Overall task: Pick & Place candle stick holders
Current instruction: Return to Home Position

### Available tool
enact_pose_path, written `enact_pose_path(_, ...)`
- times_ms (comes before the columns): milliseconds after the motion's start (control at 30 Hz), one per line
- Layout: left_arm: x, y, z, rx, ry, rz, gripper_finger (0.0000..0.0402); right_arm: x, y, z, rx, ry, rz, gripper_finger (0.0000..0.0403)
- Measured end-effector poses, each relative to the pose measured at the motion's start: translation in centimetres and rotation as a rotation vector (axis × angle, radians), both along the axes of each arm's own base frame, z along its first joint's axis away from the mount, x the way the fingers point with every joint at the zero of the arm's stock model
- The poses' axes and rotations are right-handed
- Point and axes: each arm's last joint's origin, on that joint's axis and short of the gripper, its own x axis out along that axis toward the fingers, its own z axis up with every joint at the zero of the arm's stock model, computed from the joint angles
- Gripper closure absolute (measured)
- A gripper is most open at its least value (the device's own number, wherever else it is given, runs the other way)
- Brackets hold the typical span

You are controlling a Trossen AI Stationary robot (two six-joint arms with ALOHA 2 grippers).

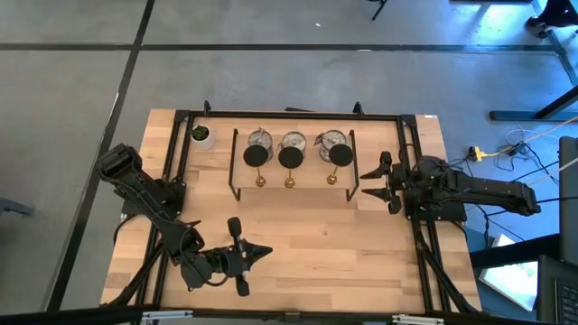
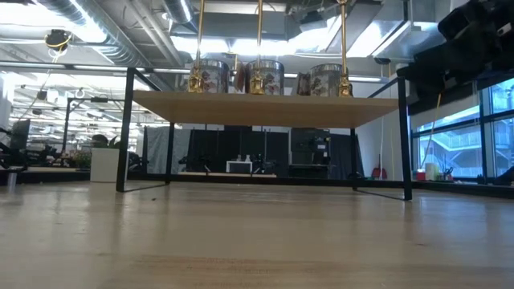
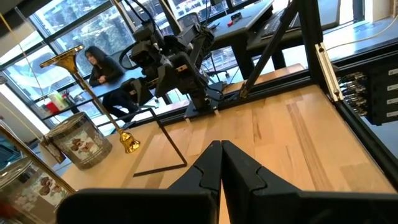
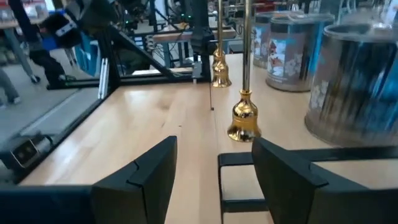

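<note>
The candle stick holders all stand on the shelf point(image 2: 265, 111): three gold sticks point(image 1: 290, 156) nearer the arms, three silvery cups point(image 1: 293, 141) behind them. What remains looks like a clean retreat. The right tool point(image 1: 366, 181), just beside the shelf's end, should back straight away without clipping the frame. It is half open and empty. The left tool point(image 1: 264, 254), over the bench point(image 1: 361, 262), is pinched closed on nothing.

No writing, label, brand, number or sign can be read in any view.

Three gold sticks point(image 1: 290, 158), three silvery cups point(image 1: 293, 141)
</note>
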Motion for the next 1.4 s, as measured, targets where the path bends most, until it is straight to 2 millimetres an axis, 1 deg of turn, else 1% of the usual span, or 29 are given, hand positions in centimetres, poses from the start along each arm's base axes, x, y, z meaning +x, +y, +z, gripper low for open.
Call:
enact_pose_path(133, 0.0, 0.0, 0.0, 0.002, 0.001, 0.000, 0.0400, 0.0, -0.1, 0.0, 0.060, 0.008, -0.036, 0.0192)
enact_pose_path(367, 0.0, 0.0, 0.0, 0.003, 0.001, 0.000, 0.0400, 0.0, -0.2, -0.2, 0.060, 0.032, -0.064, 0.0192)
enact_pose_path(500, 0.0, 0.0, 0.0, 0.003, 0.001, 0.000, 0.0400, 0.0, -0.3, -0.3, 0.053, 0.040, -0.113, 0.0195)
enact_pose_path(567, 0.0, 0.0, 0.0, 0.003, 0.001, 0.000, 0.0400, -0.1, -0.4, -0.5, 0.048, 0.062, -0.165, 0.0208)
enact_pose_path(633, 0.0, 0.0, 0.0, 0.003, 0.001, 0.000, 0.0400, -0.2, -0.6, -0.8, 0.047, 0.089, -0.206, 0.0234)
enact_pose_path(833, 0.0, 0.0, 0.0, 0.003, 0.001, 0.000, 0.0400, -0.2, -0.6, -1.2, 0.033, 0.126, -0.214, 0.0355)
enact_pose_path(900, 0.0, 0.0, 0.0, 0.003, 0.001, 0.000, 0.0400, -0.2, -0.5, -1.2, 0.016, 0.128, -0.198, 0.0388)
enact_pose_path(967, 0.0, 0.0, 0.0, 0.003, 0.001, 0.000, 0.0400, -0.2, -0.5, -1.2, 0.006, 0.127, -0.181, 0.0396)
enact_pose_path(1267, -0.3, -0.3, 0.0, 0.000, 0.000, -0.012, 0.0400, -0.5, -0.4, -1.0, 0.001, 0.112, -0.176, 0.0399)
enact_pose_path(1400, -0.6, -0.6, 0.0, 0.004, -0.004, -0.001, 0.0400, -0.8, -0.4, -1.6, 0.002, 0.106, -0.186, 0.0399)
